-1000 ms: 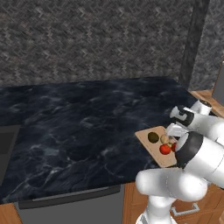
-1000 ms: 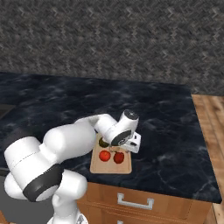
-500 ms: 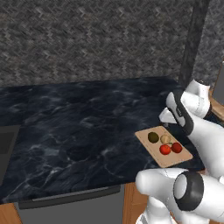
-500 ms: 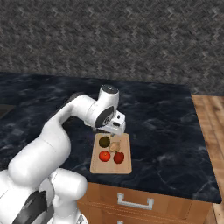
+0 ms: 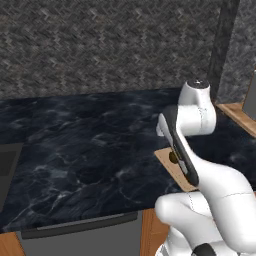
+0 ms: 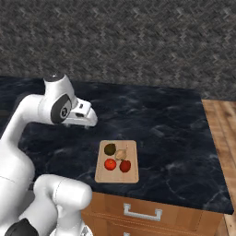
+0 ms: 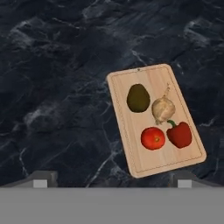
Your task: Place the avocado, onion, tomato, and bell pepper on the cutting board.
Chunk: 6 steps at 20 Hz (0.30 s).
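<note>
The cutting board lies on the dark marble counter with all four vegetables on it. The avocado and the onion sit side by side on the board's far half. On its near half are the tomato and the red bell pepper. From the right base the board shows near the counter's front edge, carrying the avocado, onion, tomato and bell pepper. My gripper hangs high above the counter, open and empty, up and to the left of the board.
The black marble counter ends at a front edge above a wooden drawer with a handle. A grey stone wall backs it. Wooden floor lies to the right. My arm hides most of the board in the left base view.
My gripper has lifted off the board and swung up and back to the left, staying open. All four vegetables stay on the board.
</note>
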Motion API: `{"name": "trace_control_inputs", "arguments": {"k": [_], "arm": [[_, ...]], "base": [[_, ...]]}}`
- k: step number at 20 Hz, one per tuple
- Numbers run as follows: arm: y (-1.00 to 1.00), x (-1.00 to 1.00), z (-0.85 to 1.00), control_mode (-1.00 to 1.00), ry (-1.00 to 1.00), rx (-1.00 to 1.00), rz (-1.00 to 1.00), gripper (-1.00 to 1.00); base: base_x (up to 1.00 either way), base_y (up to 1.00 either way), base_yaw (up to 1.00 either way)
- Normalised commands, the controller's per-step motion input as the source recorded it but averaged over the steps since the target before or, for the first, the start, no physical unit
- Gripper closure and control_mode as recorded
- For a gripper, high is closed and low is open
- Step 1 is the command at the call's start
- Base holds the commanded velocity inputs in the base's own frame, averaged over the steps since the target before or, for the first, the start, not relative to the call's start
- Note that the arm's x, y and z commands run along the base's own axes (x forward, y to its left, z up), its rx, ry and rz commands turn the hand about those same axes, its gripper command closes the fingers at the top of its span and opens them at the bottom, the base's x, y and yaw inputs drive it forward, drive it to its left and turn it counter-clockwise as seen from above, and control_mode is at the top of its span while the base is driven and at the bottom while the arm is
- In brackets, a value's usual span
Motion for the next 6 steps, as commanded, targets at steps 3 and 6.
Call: {"name": "trace_control_inputs", "arguments": {"k": [3,6], "arm": [[0.81,-0.11,0.87,-1.00,-0.03,-0.18,0.00,-1.00],[0.55,-0.09,0.65,-1.00,-0.01,-0.14,0.00,-1.00]], "base": [[0.00,0.00,0.00],[0.00,0.00,0.00]]}}
